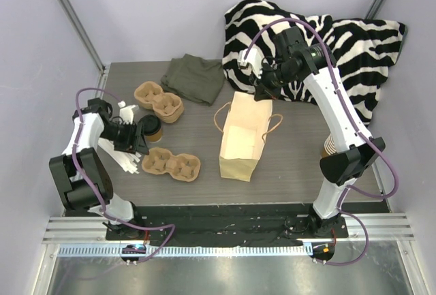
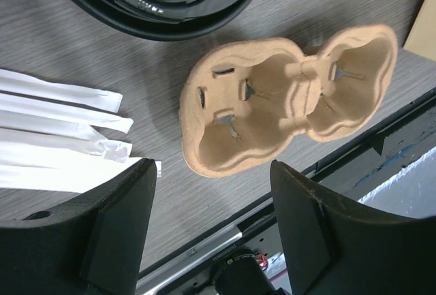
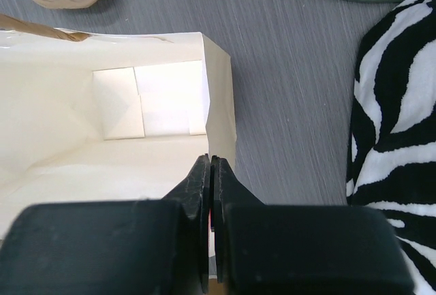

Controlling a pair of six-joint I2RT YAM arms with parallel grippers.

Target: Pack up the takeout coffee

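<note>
takeout coffee [image 1: 151, 127]: brown paper cup with black lid on, upright on the table [image 1: 293, 159], left of centre in the top view. it sits between two pulp cup carriers, the upper carrier [image 1: 158, 101] above it in the frame and the lower carrier [image 1: 170, 164] below it. in the left wrist view only its lid shows, at the top edge.

left gripper [image 1: 136, 142]: just left of the cup, at about the cup's level. fingers spread apart, nothing between them. the left wrist view shows the lower carrier lying past the two fingertips, both its wells empty. contact with the cup: cannot tell from the top view.

white wrapped straws [image 1: 126, 162]: lying flat in a loose fan at the left of the frame, under the left arm.

paper bag [image 1: 240, 146]: centre of the top view, mouth open, pale inside (interior empty as far as the right wrist view shows).

right gripper [image 1: 261, 92]: at the bag's upper right corner. fingers pinched together on the bag's rim, paper edge caught between the pads [image 3: 199, 172].

zebra-print cloth [image 1: 320, 43]: bunched in the upper right of the frame, behind the right arm.

dark green cloth [image 1: 194, 78]: folded, upper centre, just right of the upper carrier.
</note>
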